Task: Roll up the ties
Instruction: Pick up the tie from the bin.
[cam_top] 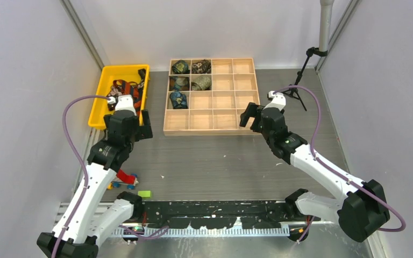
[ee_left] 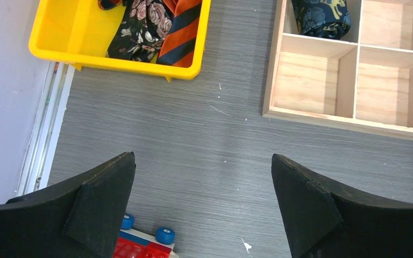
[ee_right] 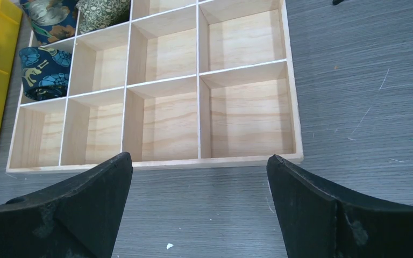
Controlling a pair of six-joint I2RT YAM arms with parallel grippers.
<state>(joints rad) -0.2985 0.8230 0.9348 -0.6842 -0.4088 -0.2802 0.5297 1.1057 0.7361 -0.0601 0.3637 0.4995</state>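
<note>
Left wrist | left pincer wide | striped tie in bin, well ahead | right pincer wide

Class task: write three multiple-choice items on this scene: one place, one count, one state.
1. Where do the unrolled ties lie? A in the yellow bin; B on the table; C over an arm.
2. How many rolled ties sit in the wooden tray? A three; B five; C eight.
3. The left gripper is: A shut on a tie; B open, empty; C shut on a block.
Key: 1 A, loose fabric heaps in the bin; 2 B, five filled compartments; 3 B, jaws apart, nothing between.
</note>
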